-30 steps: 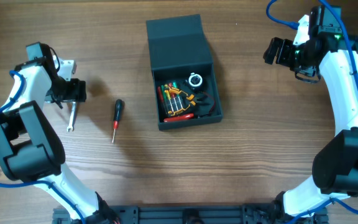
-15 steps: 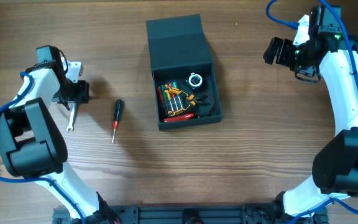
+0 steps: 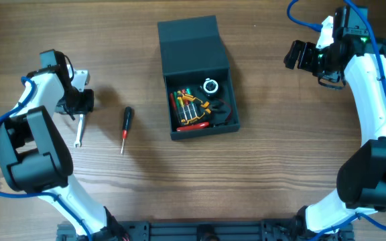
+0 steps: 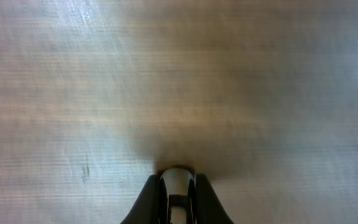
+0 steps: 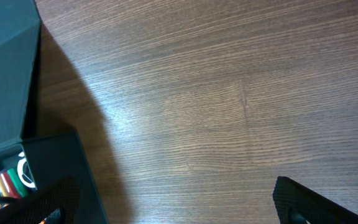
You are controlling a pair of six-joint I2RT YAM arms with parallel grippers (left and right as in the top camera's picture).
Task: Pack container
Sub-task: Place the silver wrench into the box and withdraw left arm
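Observation:
The container (image 3: 224, 100) is a dark teal-grey box at the table's centre. Its flap lid (image 3: 191, 45) is folded back, and several colourful hand tools (image 3: 194, 107) lie inside. At the left, a slim silver wrench (image 3: 79, 130) lies on the wood with my left gripper (image 3: 79, 105) shut on its upper end. In the left wrist view the metal end (image 4: 176, 186) sits pinched between the dark fingers of the left gripper (image 4: 177, 176). My right gripper (image 3: 297, 56) hangs open to the right of the box, holding nothing. In its own view the right gripper (image 5: 179, 208) has its jaws spread wide.
A black-handled screwdriver (image 3: 125, 124) with a red neck lies on the wood between the wrench and the box. The box's wall (image 5: 79, 180) shows at the left of the right wrist view.
My left gripper has closed from wide open onto the wrench, after sliding a little to the right. The wrench has shifted slightly. The right arm has stayed still.

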